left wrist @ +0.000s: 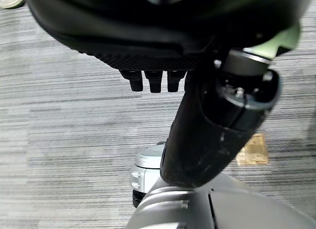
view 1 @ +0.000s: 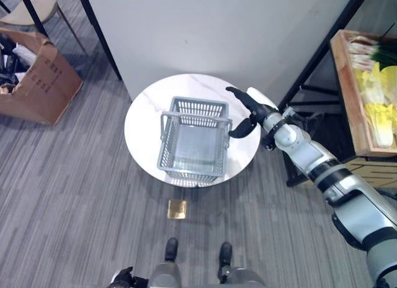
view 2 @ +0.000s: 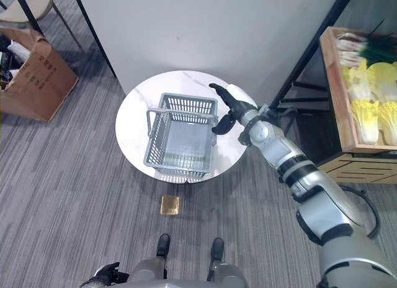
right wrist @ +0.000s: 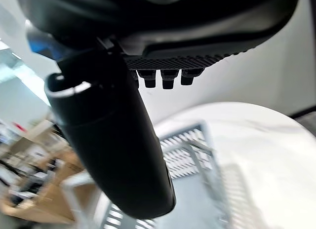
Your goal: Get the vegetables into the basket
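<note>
On round white worktop (view 1: 144,123) stands empty grey basket (view 1: 193,139); right hand (view 1: 247,112), fingers open and holding nothing, hovers beside it, so fetching napa cabbages (view 2: 367,117) from crate (view 2: 335,95) comes next.

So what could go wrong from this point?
The right hand, open and empty, hangs by the basket rim and could knock it on the round table. The vegetables lie in a wooden crate on the robot's right; reaching there risks hitting the black rack post.
</note>
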You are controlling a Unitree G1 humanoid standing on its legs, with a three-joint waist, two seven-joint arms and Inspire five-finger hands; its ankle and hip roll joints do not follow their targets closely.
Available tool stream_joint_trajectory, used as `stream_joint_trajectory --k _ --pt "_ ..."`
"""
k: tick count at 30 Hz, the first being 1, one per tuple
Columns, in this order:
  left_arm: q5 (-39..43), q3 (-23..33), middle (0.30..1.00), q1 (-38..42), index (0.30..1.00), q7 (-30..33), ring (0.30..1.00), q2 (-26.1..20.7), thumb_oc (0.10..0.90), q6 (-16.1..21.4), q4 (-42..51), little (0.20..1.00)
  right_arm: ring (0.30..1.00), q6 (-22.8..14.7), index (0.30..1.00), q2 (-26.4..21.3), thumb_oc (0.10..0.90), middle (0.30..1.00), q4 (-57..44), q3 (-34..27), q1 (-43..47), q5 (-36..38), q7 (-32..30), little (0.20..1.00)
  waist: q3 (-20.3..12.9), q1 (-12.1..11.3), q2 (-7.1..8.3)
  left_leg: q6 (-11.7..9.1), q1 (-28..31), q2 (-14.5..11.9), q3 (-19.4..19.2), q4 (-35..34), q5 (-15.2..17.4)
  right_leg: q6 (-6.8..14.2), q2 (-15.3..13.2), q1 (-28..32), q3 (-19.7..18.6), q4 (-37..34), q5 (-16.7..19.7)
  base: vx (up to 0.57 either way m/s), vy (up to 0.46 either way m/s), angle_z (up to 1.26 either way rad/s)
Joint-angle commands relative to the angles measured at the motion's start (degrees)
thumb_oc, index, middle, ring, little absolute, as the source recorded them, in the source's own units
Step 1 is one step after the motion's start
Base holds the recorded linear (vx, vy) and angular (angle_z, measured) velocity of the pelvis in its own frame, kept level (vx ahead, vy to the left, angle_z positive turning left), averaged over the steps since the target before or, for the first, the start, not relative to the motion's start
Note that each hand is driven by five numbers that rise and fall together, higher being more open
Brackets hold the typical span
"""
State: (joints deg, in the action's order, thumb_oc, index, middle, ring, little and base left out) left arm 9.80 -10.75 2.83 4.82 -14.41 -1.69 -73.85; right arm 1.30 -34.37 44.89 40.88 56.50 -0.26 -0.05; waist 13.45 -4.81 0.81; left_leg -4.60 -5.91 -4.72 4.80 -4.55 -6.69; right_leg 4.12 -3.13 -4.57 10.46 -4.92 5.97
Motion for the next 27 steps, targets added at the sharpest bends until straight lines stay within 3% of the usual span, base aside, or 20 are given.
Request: stream_joint_trajectory --k 1,5,11,27 --pt "2.32 -2.32 1.000 0.91 1.000 -0.26 1.000 -1.56 0.900 0.16 -1.70 1.000 1.000 -1.14 1.000 -0.19 0.900 1.000 1.45 0.31 10.31 -0.88 -3.04 1.000 0.34 -0.09 3.44 0.81 2.88 3.22 -1.32 0.05 4.12 4.20 -4.41 -2.32 -3.82 0.95 1.23 -0.07 0.019 0.28" --pt "3.55 -4.53 1.000 0.57 1.000 -1.23 1.000 -0.89 0.900 0.05 -1.73 1.000 1.000 0.14 1.000 2.18 0.900 1.000 14.82 2.23 15.28 -5.19 -3.08 1.000 0.94 -1.35 1.54 0.58 0.89 3.98 0.34 -0.35 2.92 4.45 -5.08 -3.41 -2.20 0.64 1.72 -0.01 0.023 0.26" --pt "5.42 -5.03 1.000 1.06 1.000 -1.03 1.000 -0.43 0.900 -0.08 -2.39 1.000 1.000 1.23 1.000 5.27 0.900 1.000 23.69 3.36 19.19 -9.45 -3.82 1.000 1.12 -1.96 1.02 0.60 -0.19 4.49 1.14 -0.45 2.57 4.52 -5.41 -3.86 -1.54 0.53 1.82 0.01 0.014 0.11" --pt "5.20 -5.52 1.000 2.33 1.000 -1.13 1.000 -0.91 0.900 -0.25 -2.51 1.000 1.000 1.83 1.000 8.32 0.900 1.000 23.47 2.69 21.25 -9.27 -4.77 1.000 1.14 -1.59 2.31 1.04 0.11 4.65 0.94 -0.40 3.23 4.68 -5.67 -3.91 -2.30 0.66 1.81 0.00 0.004 0.01"
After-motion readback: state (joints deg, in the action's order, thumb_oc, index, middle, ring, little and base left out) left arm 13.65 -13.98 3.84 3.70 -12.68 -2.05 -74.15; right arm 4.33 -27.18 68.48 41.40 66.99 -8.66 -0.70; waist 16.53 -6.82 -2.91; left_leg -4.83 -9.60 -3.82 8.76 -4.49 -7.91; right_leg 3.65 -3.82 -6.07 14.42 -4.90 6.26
